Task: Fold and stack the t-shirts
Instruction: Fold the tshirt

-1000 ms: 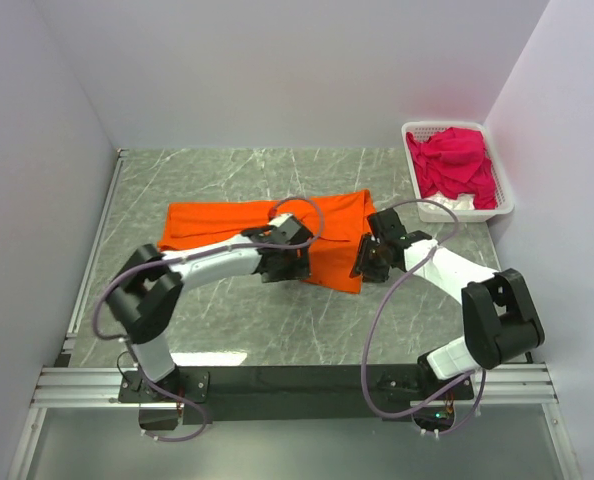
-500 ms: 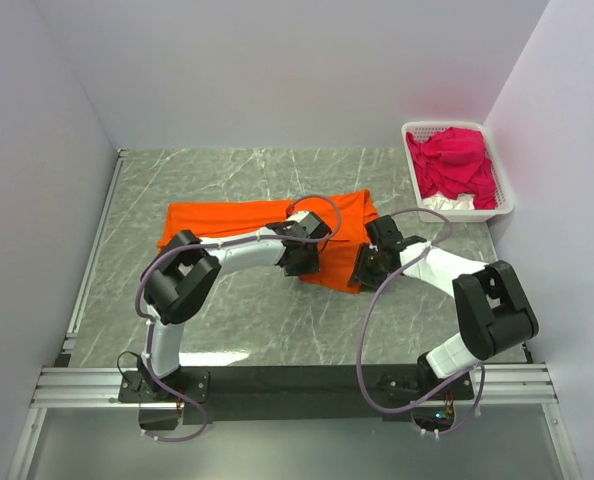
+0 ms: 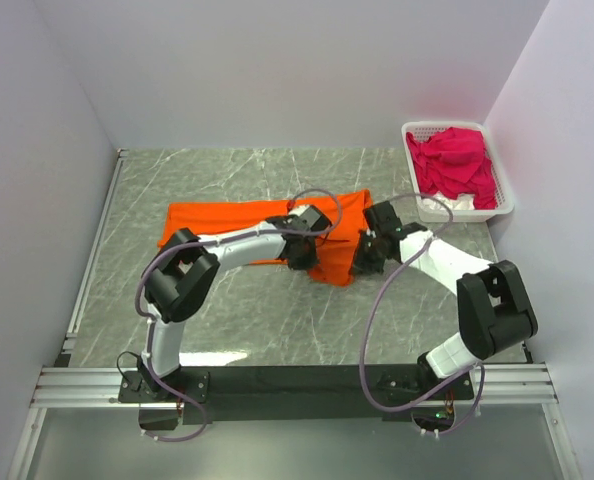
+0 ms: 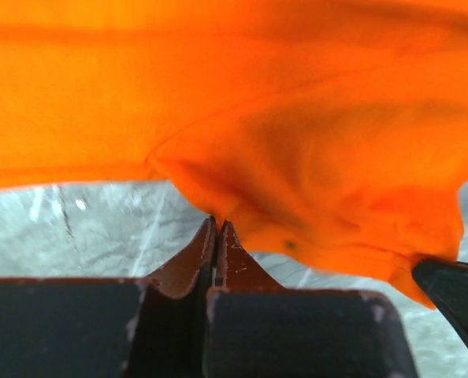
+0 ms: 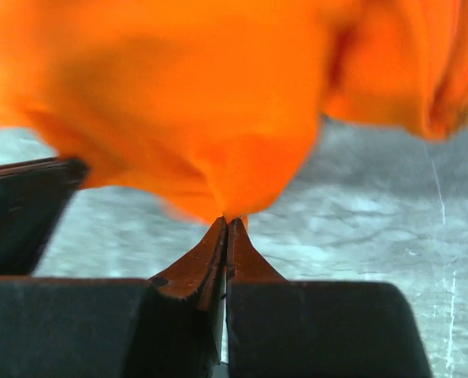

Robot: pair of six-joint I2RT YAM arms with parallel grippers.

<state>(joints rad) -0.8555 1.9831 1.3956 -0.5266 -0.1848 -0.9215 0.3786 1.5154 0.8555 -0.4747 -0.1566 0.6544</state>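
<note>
two arms work on one orange t-shirt (image 3: 227, 217), which lies spread across the middle of one grey marbled table (image 3: 237, 320); one white slotted basket (image 3: 442, 125) at the far right corner holds a heap of magenta-pink shirts (image 3: 455, 160), their number not countable from above. the left gripper (image 3: 310, 262) and the right gripper (image 3: 357, 264) meet the garment's near right corner, close beside each other. in the left wrist view the left gripper (image 4: 217, 224) has its jaws pressed together on a pinch of the orange t-shirt (image 4: 297, 118), the cloth bunched and raised off the table; in the right wrist view the right gripper (image 5: 226, 222) is likewise clamped on a hanging fold of the orange t-shirt (image 5: 179, 94). compared with one second earlier, both pairs of jaws, then apart, have come together on the cloth; the left gripper has travelled rightward along the near hem, and the near right corner has drawn inward and lifted. the basket and its contents are unchanged.
</note>
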